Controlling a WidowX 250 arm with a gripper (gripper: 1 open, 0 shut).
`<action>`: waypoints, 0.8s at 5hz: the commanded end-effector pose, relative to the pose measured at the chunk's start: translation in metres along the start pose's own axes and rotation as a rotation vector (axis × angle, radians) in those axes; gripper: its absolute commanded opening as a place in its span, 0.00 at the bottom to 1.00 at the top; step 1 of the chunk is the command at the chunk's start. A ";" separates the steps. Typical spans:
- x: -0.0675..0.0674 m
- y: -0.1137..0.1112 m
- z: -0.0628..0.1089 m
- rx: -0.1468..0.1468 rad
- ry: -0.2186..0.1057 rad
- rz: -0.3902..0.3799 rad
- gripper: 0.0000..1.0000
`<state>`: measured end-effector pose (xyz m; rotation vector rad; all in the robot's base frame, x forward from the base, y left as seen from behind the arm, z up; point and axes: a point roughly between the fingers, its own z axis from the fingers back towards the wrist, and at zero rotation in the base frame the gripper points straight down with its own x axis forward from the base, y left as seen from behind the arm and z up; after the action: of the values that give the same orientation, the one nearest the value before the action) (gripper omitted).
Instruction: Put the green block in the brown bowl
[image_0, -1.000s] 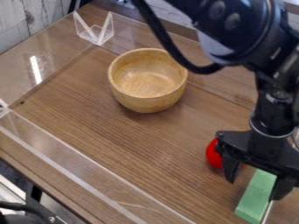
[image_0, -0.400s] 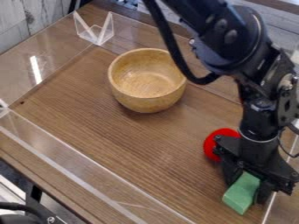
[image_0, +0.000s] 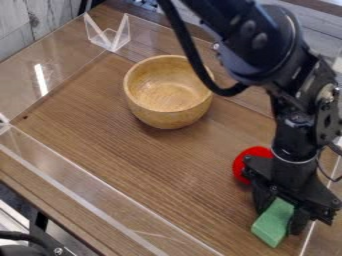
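The gripper (image_0: 294, 196) stands almost straight down over the green block (image_0: 277, 222) at the near right of the tabletop (image_0: 120, 170), its dark fingers straddling the block's far end; whether they are already clamped on it or only closing around it cannot be told from this view. The block lies flat on the wood, well apart from the brown bowl (image_0: 168, 91), which sits toward the back and to the left. The main risk, as I judge it, is the hold at one end: lifted there, the long bar could tip, swing or slip out on the way across. A red toy (image_0: 250, 163) sits just beside the fingers and could be nudged or pinched along with the block. The bar also looks about as long as the bowl's inside, so it may catch on the rim and fall outside. No brand, label or writing can be read anywhere.
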<state>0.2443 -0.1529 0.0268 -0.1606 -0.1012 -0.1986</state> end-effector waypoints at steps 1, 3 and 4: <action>0.006 -0.006 0.019 -0.027 -0.057 -0.076 0.00; -0.006 -0.009 0.010 -0.019 -0.073 -0.129 0.00; -0.005 -0.011 0.017 0.001 -0.083 -0.146 0.00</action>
<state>0.2291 -0.1526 0.0275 -0.1365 -0.1385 -0.3290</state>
